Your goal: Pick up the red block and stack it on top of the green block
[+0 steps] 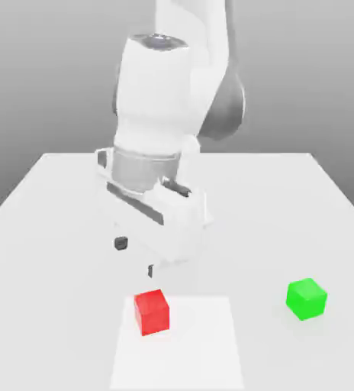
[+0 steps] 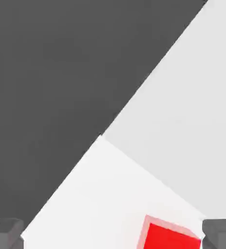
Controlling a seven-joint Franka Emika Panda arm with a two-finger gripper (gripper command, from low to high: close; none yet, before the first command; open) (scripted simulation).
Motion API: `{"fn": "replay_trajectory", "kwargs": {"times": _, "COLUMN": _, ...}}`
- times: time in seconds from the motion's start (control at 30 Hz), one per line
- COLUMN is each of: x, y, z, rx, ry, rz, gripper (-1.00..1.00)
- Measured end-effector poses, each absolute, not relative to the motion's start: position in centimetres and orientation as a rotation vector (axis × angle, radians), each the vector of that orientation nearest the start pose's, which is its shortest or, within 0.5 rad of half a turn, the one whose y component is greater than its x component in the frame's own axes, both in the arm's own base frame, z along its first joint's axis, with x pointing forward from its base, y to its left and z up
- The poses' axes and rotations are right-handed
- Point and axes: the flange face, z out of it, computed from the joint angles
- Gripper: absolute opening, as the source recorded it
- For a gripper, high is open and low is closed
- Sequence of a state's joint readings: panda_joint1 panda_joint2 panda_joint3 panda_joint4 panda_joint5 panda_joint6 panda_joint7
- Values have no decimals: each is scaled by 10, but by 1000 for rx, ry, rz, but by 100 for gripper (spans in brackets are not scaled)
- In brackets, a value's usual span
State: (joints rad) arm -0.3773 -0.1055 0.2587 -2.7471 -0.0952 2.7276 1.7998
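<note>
Block (image 1: 151, 312), red, sits below end effector (image 1: 135, 257), clear of it; jaws wide apart.

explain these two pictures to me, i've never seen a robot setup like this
This is a simulated scene with one white robot arm, a Franka Panda, ending in a two-finger gripper.

The exterior view comes from a camera off the arm, looking at the whole scene. On the pale table lies a bright white rectangle, with a red cube on it. A green cube sits toward the exterior view's right, off that rectangle.

The hand view comes from a camera on the hand itself. It shows the red cube close up, and the two dark fingertips standing wide apart.

Nothing is held: the fingers are open, above the table.
</note>
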Motion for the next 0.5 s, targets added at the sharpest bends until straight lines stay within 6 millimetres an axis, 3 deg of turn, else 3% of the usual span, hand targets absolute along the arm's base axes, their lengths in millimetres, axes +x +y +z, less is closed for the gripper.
{"fn": "replay_trajectory", "kwargs": {"times": 0.13, "x": 373, "y": -45, "z": 214, "rx": -1721, "ry": 2624, "rz": -20, "gripper": 0}}
{"fn": "replay_trajectory", "kwargs": {"times": 0.5, "x": 376, "y": -45, "z": 168, "rx": -1685, "ry": 2639, "rz": -9, "gripper": 0}}
